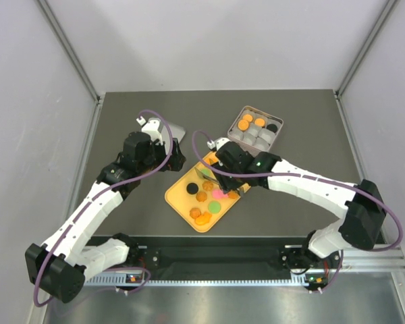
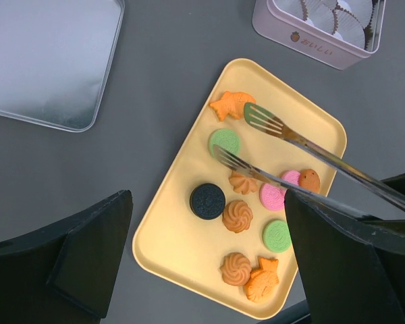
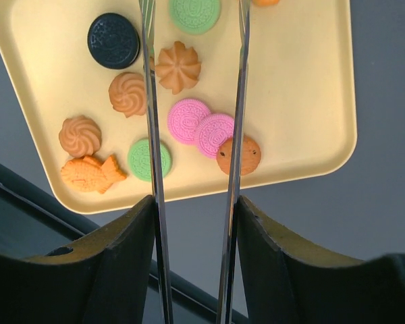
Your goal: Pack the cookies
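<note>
Across the dark table (image 1: 304,202): an orange tray (image 1: 179,196) lies at the middle, a pink tin (image 1: 246,108) beyond it to the right, and a silver lid (image 1: 177,129) beyond it to the left.
Tray contents: eleven cookies (image 2: 237,216) are loose on it: orange swirls and fish shapes, two green, two pink, one black.
Tin contents: three orange cookies and one black one sit in grey cups; other cups look unfilled.
Left gripper (image 1: 143,145): fingers spread wide and holding nothing, hanging beyond the tray's far-left side.
Right gripper (image 3: 194,223): pinching a pair of metal tongs (image 2: 290,138), whose blades stay apart.
Key relation: the tongs reach out over the tray, their long axis running toward its far-left corner. A round green cookie (image 2: 224,142) lies between the two blade tips, an orange fish just beyond the upper tip.
Nearer arm: the right, by judgement; it already straddles that cookie, and the tin is on its side.
Hard to tell: the right wrist view cuts off the blade tips and half the green cookie. How high the tips ride above the tray cannot be judged. From above, the right arm hides the tray's far corner.
</note>
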